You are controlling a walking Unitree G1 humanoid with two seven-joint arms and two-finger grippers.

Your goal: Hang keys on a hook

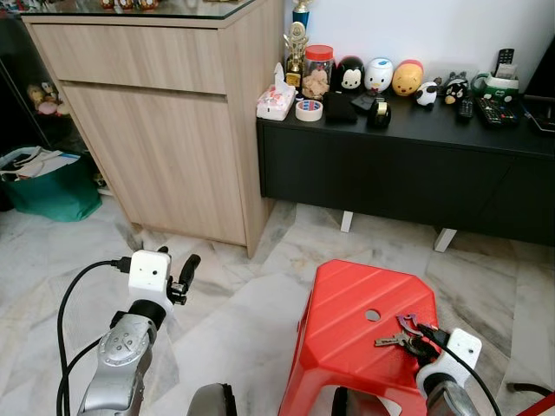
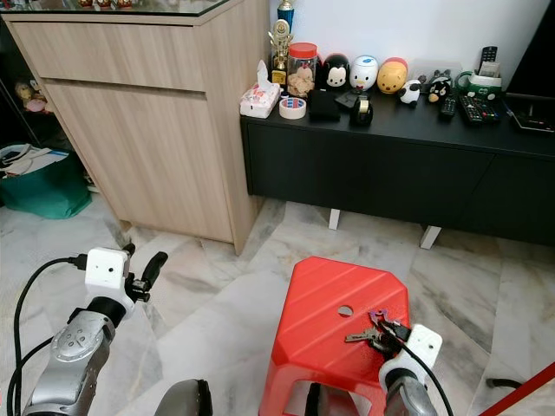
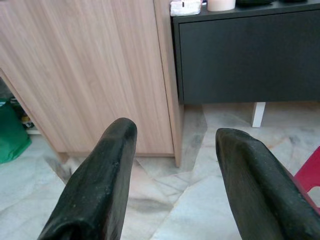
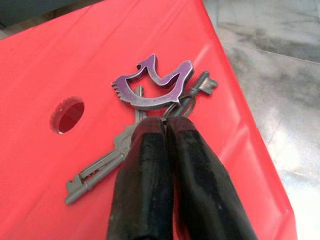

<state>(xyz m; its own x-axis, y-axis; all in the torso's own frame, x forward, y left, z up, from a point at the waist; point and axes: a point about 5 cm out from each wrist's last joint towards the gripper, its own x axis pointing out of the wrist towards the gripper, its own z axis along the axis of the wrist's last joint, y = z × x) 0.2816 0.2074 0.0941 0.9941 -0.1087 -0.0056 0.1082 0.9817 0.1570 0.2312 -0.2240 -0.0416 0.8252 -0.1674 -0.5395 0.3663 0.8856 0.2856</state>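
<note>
Right pincer [image 4: 167, 131] clamped on keys [image 4: 150, 95], lower right of frame on red stool [image 1: 347, 303]; long key pointed toward stool's hole; left pincer [image 3: 175, 150] held apart, far left; hook unseen

A red plastic stool [image 1: 360, 316] stands on the marble floor [image 1: 243, 295], its ribbed top pierced by a round hole near the middle. A bunch of keys [image 4: 142, 117] with a purple bird-shaped fob lies on the top toward the stool's right edge. The right claw [image 4: 167, 127] rests over the bunch with its fingers pressed together at the key ring. Behind, a low black counter [image 1: 408, 165] carries a tissue pack, a roll of tape, a jar, cartoon figurines and remote controls along its back edge.
</note>
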